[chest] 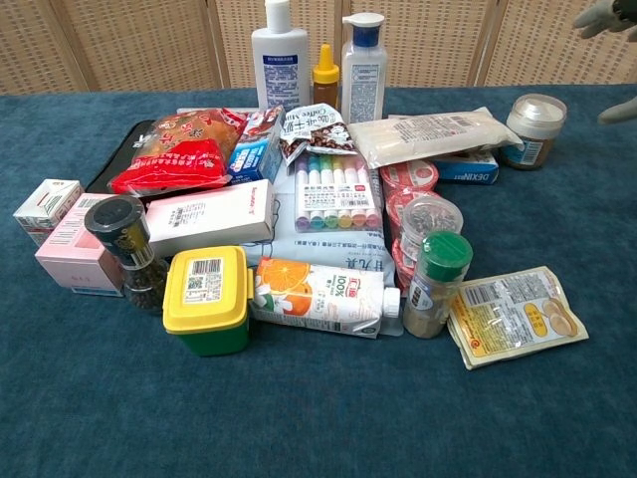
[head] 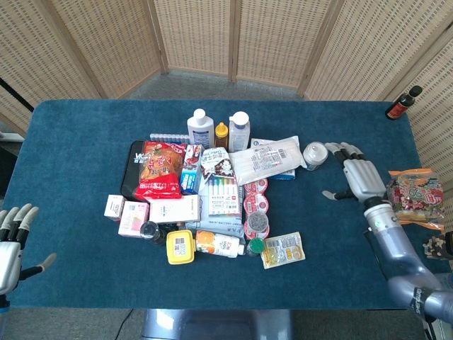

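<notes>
Left hand at lower left frame edge, fingers spread, holding nothing, well apart from the pile. Right hand at right of centre, fingers apart and empty, just beside the small round white-lidded glass jar; judged an approach step. Next move calls for closing around the jar without nudging the flat white plastic pouch beside it. Open blue cloth table right of the pile; far edge well apart

The head view looks steeply down from above on the whole table, facing the screen behind it. The chest view sits low and close at the near edge, facing forward. Both share the central pile of goods.
</notes>
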Controlling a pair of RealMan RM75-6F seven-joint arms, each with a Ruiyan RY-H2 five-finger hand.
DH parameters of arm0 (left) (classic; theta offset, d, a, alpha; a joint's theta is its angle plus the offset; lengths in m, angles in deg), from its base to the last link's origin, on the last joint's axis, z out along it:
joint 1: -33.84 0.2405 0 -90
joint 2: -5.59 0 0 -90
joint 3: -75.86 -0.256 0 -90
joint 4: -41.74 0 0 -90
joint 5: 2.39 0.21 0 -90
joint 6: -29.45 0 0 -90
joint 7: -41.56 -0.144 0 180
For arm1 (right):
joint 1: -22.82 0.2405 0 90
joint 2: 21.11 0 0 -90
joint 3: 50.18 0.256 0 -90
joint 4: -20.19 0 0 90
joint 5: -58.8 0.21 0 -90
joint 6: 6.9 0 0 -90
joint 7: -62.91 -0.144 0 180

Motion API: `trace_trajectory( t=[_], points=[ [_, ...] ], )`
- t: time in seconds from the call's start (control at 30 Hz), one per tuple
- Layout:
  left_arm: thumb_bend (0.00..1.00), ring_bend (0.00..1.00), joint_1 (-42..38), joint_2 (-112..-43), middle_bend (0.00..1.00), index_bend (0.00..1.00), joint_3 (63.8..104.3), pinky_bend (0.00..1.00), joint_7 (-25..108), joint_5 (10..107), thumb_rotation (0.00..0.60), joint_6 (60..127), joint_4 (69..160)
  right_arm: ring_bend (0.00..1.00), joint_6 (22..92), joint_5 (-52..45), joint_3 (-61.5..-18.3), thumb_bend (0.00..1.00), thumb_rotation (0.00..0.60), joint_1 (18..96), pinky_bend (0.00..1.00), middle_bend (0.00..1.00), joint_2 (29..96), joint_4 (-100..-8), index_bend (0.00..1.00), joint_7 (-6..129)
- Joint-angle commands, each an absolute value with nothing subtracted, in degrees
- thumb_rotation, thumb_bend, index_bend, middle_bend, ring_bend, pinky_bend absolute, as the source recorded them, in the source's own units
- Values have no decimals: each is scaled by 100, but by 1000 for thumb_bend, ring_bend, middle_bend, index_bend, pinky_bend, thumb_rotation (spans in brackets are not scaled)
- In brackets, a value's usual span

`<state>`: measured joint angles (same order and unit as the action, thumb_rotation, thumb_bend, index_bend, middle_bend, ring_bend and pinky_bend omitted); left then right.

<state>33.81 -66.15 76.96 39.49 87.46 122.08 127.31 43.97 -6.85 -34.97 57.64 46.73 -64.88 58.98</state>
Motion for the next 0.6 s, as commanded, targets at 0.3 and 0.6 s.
trace_trajectory(
  t=[0.3,0.6],
  points=[
    [149,0,3383,-6646,0,78,7690,0,3929,8694,546,12144,12722,0,3190,-465,-3386,164,600,6728,0,50,5301,-5240,0,5833],
    [150,0,3405,-6629,0,77,7700,0,3874,8663,547,12160,12766,0,2230,-237,-3478,169,600,7292,0,1,5561,-4344,0,5861]
  ],
)
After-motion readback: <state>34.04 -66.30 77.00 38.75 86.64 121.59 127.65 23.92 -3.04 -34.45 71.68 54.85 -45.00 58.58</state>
